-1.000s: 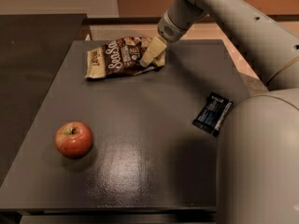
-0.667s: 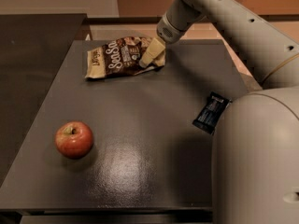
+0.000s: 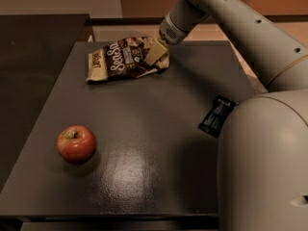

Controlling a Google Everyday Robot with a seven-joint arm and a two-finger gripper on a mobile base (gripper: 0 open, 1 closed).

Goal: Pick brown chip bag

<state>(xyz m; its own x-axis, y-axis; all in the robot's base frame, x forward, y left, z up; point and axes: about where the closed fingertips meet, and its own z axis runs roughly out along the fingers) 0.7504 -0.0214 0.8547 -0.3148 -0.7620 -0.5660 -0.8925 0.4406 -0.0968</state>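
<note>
Three things lie on the dark table (image 3: 144, 186): an apple (image 3: 76, 144) at lower left, a small black packet (image 3: 216, 116) at the right edge beside the robot's pale body (image 3: 264, 167), and the bag (image 3: 118, 60) in the upper middle of the frame, near the table's far edge. The arm (image 3: 240, 28) reaches in from the upper right. The gripper (image 3: 156, 53) sits on the bag's right end, touching it and pressed into the crinkled foil.

Compared with a second ago, very little has moved. The bag keeps the same spot and much the same outline, with its left end flat on the table. The wrist has crept a touch to the left, closer over the bag. Apple and packet are where they were. To my eye the reach is over and the grasp is being settled; nothing shows the bag leaving the surface yet.

Whether the gripper has clamped onto the bag or merely rests on it, I cannot tell from here, because the folds hide the contact. If it has hold, the next move would be a straight pull upward. The foil looks slippery and loosely filled, so a pinch on one end may let the bag sag or slide out as it rises.
</note>
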